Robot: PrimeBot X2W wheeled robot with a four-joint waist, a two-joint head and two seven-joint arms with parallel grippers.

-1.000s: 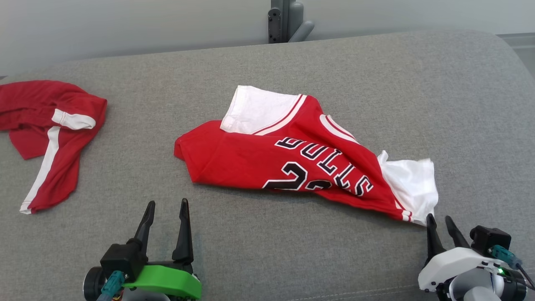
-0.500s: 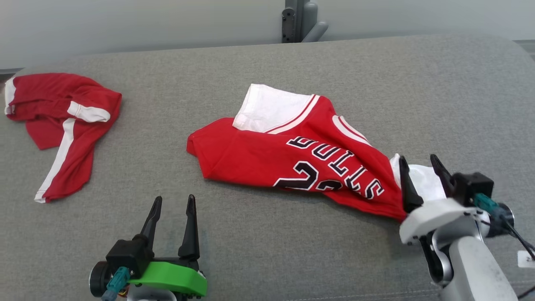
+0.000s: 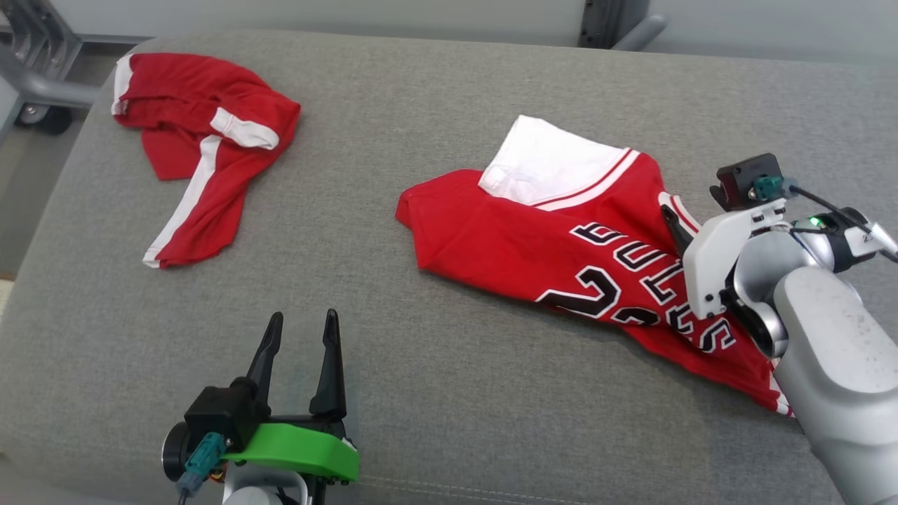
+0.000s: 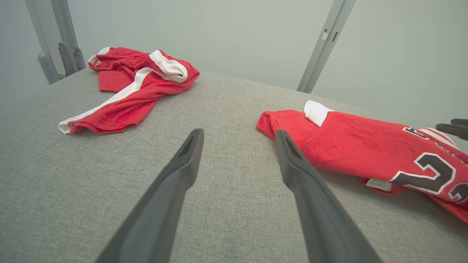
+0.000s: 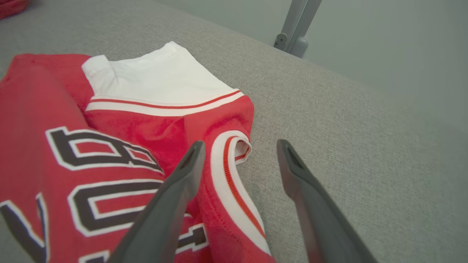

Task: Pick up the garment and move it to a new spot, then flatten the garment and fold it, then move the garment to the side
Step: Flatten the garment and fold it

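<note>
The garment [image 3: 519,238] is a crumpled red jersey with white trim and black lettering, lying right of centre on the grey cushion [image 3: 421,393]. My right gripper [image 3: 694,210] hovers over its right side, open. In the right wrist view, the right gripper [image 5: 240,144] straddles the jersey's [image 5: 44,109] white-and-red trimmed armhole edge, one finger over the cloth and one over bare cushion. Near the front edge my left gripper [image 3: 303,315] stands open and holds nothing. The left wrist view has the left gripper [image 4: 238,132] low over the cushion, with the jersey [image 4: 351,146] to its right.
A second red garment with a white stripe [image 3: 210,133] lies bunched at the far left corner, also in the left wrist view [image 4: 135,84]. The cushion's left edge drops to the floor, where a metal frame [image 3: 35,84] stands. A grey post [image 3: 610,21] rises behind.
The head camera has shifted, so the whole picture has moved. My right gripper has opened wider and travelled forward from the front edge to above the jersey's right side. The left gripper has moved slightly to the left.
</note>
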